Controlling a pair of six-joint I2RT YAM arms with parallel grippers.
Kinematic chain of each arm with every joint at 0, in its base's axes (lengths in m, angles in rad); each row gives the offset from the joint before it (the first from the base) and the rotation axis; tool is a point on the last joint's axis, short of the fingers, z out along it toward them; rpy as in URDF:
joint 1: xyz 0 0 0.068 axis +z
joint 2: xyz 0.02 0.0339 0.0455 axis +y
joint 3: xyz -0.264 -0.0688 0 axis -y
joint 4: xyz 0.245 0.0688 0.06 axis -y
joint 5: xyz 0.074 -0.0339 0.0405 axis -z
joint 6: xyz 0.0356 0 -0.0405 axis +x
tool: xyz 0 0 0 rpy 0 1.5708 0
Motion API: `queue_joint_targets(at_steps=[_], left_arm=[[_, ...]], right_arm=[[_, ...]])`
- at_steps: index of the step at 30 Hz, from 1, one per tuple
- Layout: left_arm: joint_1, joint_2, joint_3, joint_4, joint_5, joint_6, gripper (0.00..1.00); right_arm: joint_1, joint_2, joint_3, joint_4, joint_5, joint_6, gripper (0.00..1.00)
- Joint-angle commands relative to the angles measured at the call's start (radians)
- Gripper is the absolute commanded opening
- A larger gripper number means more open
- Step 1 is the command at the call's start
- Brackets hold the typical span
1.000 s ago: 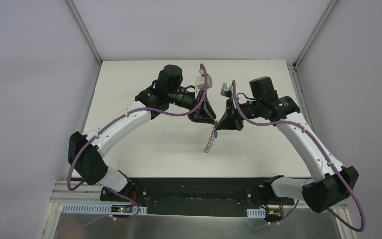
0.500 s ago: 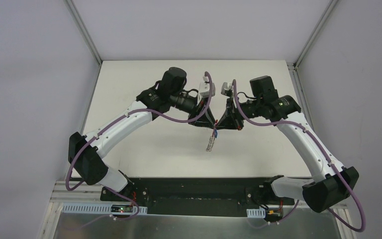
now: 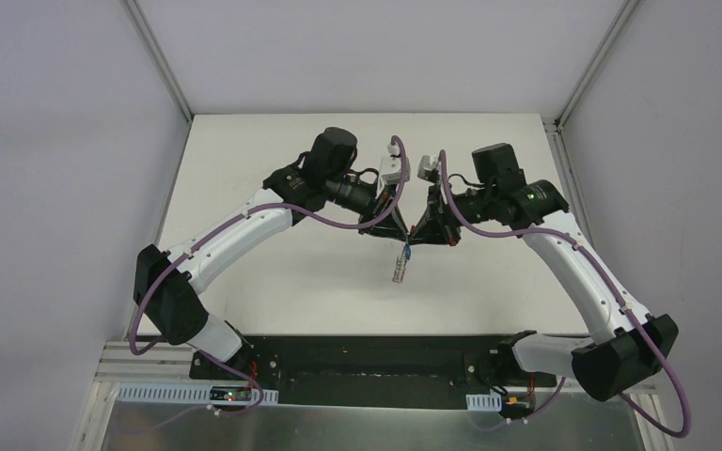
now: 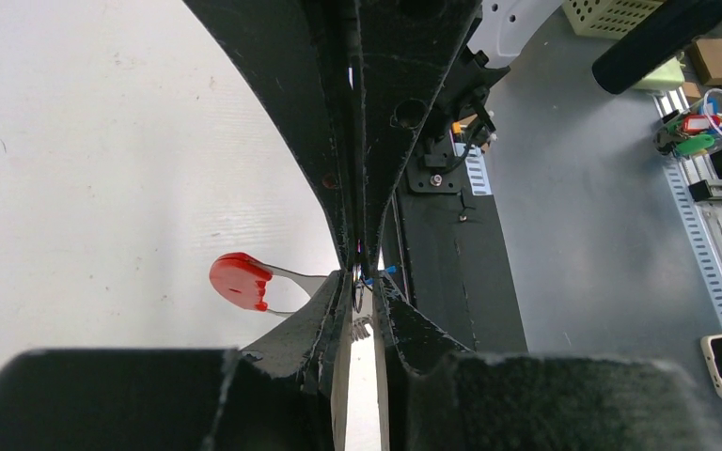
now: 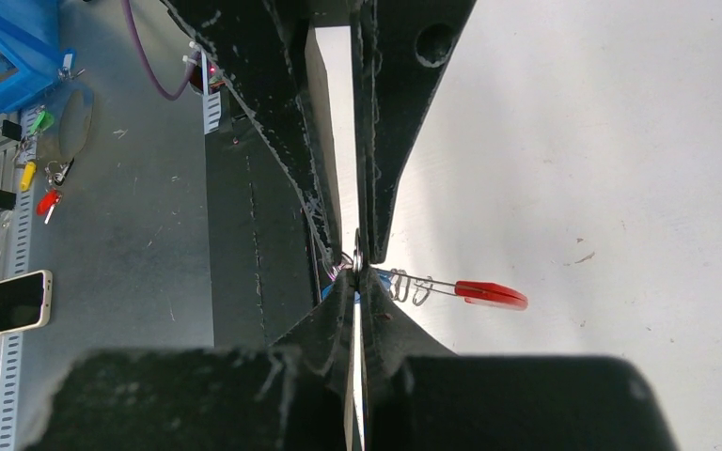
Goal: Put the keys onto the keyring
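1. The left hand (image 3: 391, 229) has closed in over the last second. Its tips now meet the right hand (image 3: 422, 230) above the bench (image 3: 282, 282), so threading looks underway.
2. The right hand is clamped on a ring of the keyring (image 3: 399, 269), which dangles just below both hands with its red band (image 5: 491, 294) sticking out sideways.
3. The left hand is narrowed to a thin slit, and whether it grips anything is unclear. The blue key (image 3: 406, 250) sits right at the tips.

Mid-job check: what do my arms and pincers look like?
The left arm and right arm have white links, bulky black joints and a purple cable each. The left pincer and right pincer are black, with tapered, scuffed fingers.
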Motion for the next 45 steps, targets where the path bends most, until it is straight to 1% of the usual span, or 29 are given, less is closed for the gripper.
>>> queue_joint_targets(at_steps=[1, 4, 6, 7, 9, 14, 17, 24, 27, 30, 33, 36, 38, 40, 45], left_arm=[[-0.009, 0.002, 0.042, 0.024, 0.007, 0.006, 0.14], [-0.009, 0.002, 0.042, 0.024, 0.007, 0.006, 0.14], [-0.009, 0.004, 0.042, 0.027, 0.008, 0.002, 0.11], [-0.009, 0.004, 0.042, 0.027, 0.009, 0.0, 0.09], [-0.009, 0.004, 0.042, 0.029, 0.008, -0.002, 0.01], [-0.005, -0.011, 0.036, 0.025, 0.011, -0.007, 0.0], [0.006, -0.028, 0.027, 0.042, 0.028, -0.03, 0.0], [0.035, -0.073, -0.042, 0.207, 0.072, -0.188, 0.0], [0.038, -0.081, -0.063, 0.264, 0.081, -0.238, 0.0], [0.04, -0.081, -0.081, 0.333, 0.088, -0.294, 0.0], [0.04, -0.081, -0.109, 0.432, 0.092, -0.375, 0.0], [0.043, -0.079, -0.154, 0.607, 0.092, -0.517, 0.0], [0.046, -0.075, -0.178, 0.691, 0.088, -0.585, 0.0], [0.048, -0.074, -0.194, 0.731, 0.084, -0.618, 0.0], [0.049, -0.072, -0.209, 0.771, 0.077, -0.65, 0.0]], right_arm=[[0.005, -0.02, 0.0, 0.035, -0.025, 0.0, 0.0], [0.004, -0.02, -0.002, 0.035, -0.024, -0.001, 0.0], [0.005, -0.019, -0.002, 0.035, -0.026, 0.0, 0.0], [0.005, -0.018, -0.003, 0.036, -0.026, 0.0, 0.0], [0.005, -0.018, -0.003, 0.037, -0.023, -0.001, 0.0], [0.004, -0.036, -0.014, 0.056, -0.001, 0.009, 0.0], [-0.007, -0.06, -0.028, 0.071, 0.001, 0.018, 0.09], [-0.069, -0.136, -0.066, 0.112, -0.045, 0.049, 0.35], [-0.087, -0.162, -0.087, 0.143, -0.055, 0.071, 0.44], [-0.096, -0.163, -0.09, 0.157, -0.066, 0.083, 0.51], [-0.096, -0.154, -0.091, 0.183, -0.067, 0.104, 0.51], [-0.097, -0.147, -0.092, 0.216, -0.075, 0.127, 0.51], [-0.097, -0.145, -0.094, 0.234, -0.086, 0.143, 0.49], [-0.097, -0.142, -0.093, 0.241, -0.093, 0.149, 0.44], [-0.103, -0.142, -0.098, 0.246, -0.094, 0.151, 0.31]])
